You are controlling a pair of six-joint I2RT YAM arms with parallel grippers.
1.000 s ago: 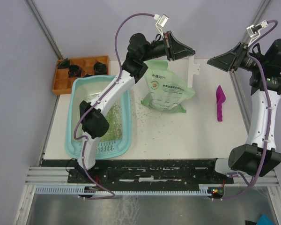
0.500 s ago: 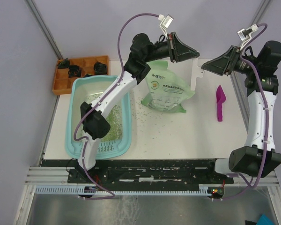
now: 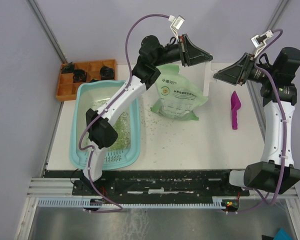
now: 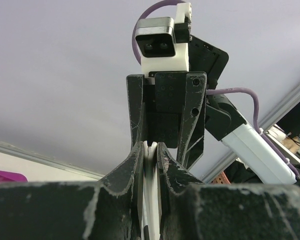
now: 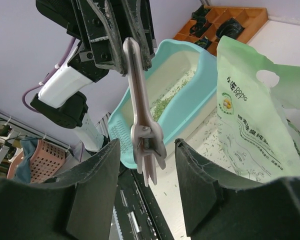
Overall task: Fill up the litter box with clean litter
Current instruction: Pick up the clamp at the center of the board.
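Observation:
The light teal litter box [image 3: 82,102] sits at the table's left, with pale green litter [image 3: 121,131] on its floor; both show in the right wrist view, box [image 5: 200,95] and litter [image 5: 162,102]. The green and white bag [image 3: 177,95] stands beside the box, and some litter is scattered around it. My left gripper [image 3: 210,58] is raised above the bag, shut on a long white bag clip [image 3: 207,77] that hangs down. My right gripper [image 3: 216,76] is open, its jaws on either side of the clip's spring end [image 5: 146,142] without touching it.
A magenta scoop [image 3: 234,109] lies at the right. An orange compartmented tray [image 3: 70,86] with black parts sits at the back left. The table's back wall is close behind both grippers.
My right gripper has moved left, up to the hanging clip. My left gripper shifted slightly right with the clip, then held still.

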